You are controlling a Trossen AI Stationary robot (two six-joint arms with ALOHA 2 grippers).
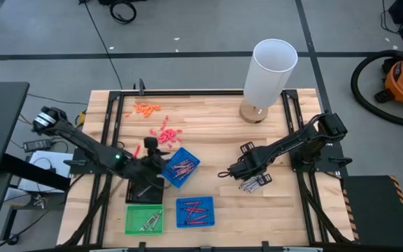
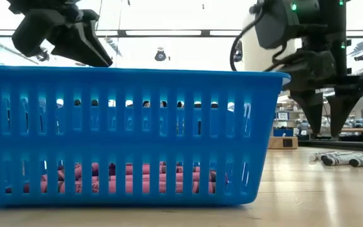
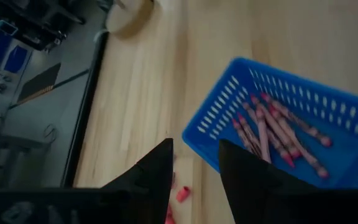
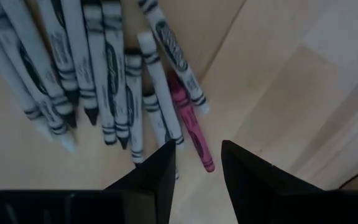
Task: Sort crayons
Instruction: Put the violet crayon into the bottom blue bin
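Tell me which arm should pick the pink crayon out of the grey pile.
Right. Its hand hovers open just above the pink crayon in the grey crayon pile; the left hand is over the tilted blue tray.

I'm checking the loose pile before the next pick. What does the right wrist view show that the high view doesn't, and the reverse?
Only the right wrist view shows one red crayon lying among the grey crayons. Only the high view shows the green tray, two blue trays and the left gripper. Both show the grey pile on the wooden table under the right gripper, its fingers apart and empty.
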